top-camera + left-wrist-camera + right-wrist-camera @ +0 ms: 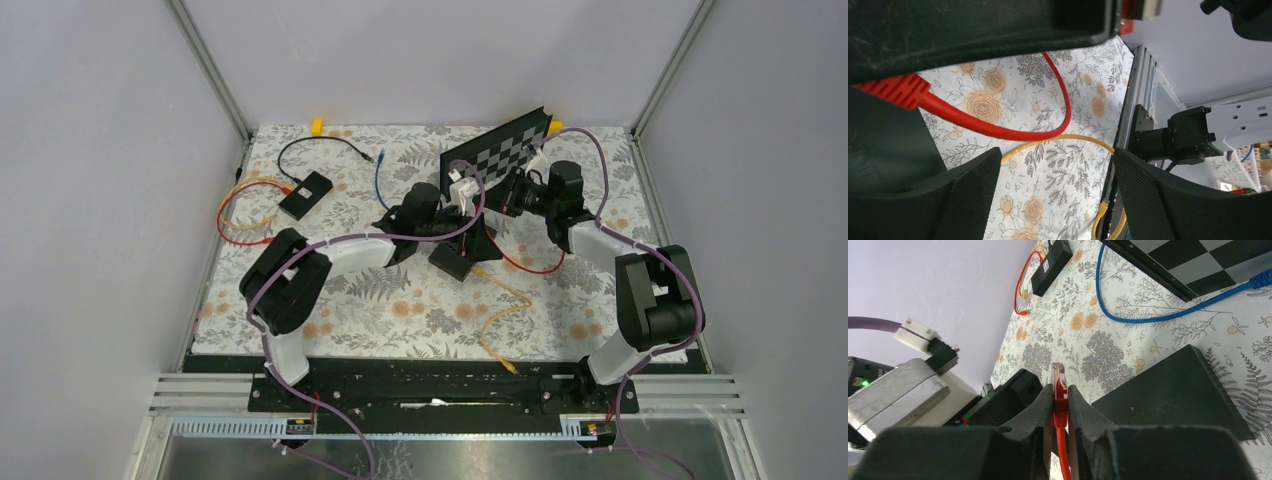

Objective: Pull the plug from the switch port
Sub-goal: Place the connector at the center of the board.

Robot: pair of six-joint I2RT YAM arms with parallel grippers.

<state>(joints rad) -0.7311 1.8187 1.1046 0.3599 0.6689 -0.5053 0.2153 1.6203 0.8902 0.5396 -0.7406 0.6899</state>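
R claw point(1060, 394) pinches plug point(1058, 374); cable point(1064, 455) cropped.

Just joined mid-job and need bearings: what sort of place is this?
Probably a robotics lab test cell: plain grey walls, aluminium framing, a checkerboard calibration board, and a floral-cloth table.

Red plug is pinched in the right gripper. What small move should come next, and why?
Probably keep the right gripper still and close the left gripper on the red plug to take it over. The red plug with the clear tip sits between shut fingers, its tip bare in the air and in no port, so the pull looks done. The left gripper is open, holding nothing.
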